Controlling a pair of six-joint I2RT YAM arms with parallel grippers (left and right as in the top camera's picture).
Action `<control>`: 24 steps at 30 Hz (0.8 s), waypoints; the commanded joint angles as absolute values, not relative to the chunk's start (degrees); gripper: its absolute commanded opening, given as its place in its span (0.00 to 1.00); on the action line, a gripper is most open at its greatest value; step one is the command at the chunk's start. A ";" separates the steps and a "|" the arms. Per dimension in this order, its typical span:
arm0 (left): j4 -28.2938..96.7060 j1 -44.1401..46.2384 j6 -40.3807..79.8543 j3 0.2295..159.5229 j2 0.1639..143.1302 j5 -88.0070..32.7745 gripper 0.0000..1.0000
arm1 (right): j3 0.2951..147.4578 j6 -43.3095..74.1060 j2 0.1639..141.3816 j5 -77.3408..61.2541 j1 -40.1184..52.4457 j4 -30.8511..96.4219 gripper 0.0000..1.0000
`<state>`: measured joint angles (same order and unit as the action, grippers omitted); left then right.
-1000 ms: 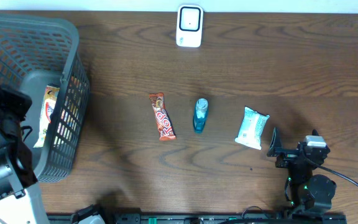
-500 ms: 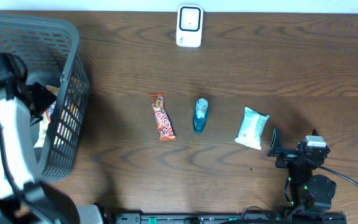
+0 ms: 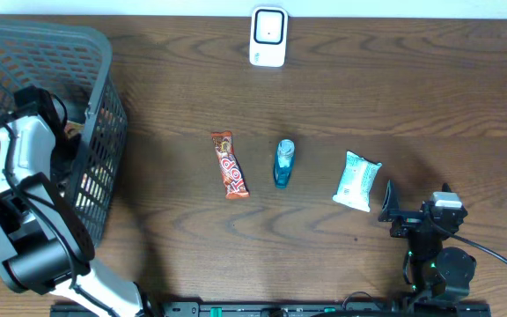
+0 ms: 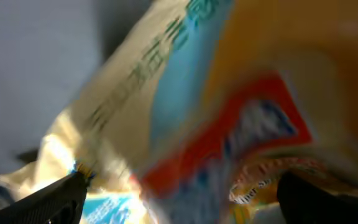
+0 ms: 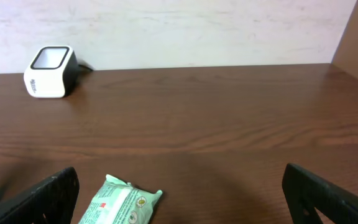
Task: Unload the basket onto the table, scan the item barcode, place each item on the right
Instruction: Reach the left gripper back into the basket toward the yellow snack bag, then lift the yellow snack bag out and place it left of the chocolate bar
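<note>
Inside the grey basket (image 3: 60, 44), the left gripper (image 4: 182, 186) stood with its jaws wide apart, a snack packet (image 4: 229, 112) close in front. The right gripper (image 5: 179, 190), also spread open, faced a wipes pack (image 5: 120, 202) just ahead, with the scanner (image 5: 48, 71) far beyond on its left.

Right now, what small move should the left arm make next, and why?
Probably close the left gripper on the snack packet: the gripper stands open inside the basket, and the packet fills its wrist view right up close.
</note>
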<state>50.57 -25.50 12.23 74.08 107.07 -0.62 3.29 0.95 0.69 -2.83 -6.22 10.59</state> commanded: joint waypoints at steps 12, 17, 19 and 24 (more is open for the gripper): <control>49.21 -25.69 10.55 70.17 105.01 -1.87 0.07 | 3.11 0.32 0.38 -2.94 -5.78 10.61 0.99; 49.69 -25.69 13.87 74.15 94.43 0.47 0.07 | 3.11 0.32 0.38 -2.94 -5.78 10.61 0.99; 48.12 -25.69 15.90 75.48 88.23 0.62 0.07 | 3.11 0.32 0.38 -2.94 -5.78 10.63 0.99; 42.50 -25.69 24.73 75.92 73.17 0.62 0.07 | 3.11 0.32 0.38 -2.94 -5.78 10.63 0.99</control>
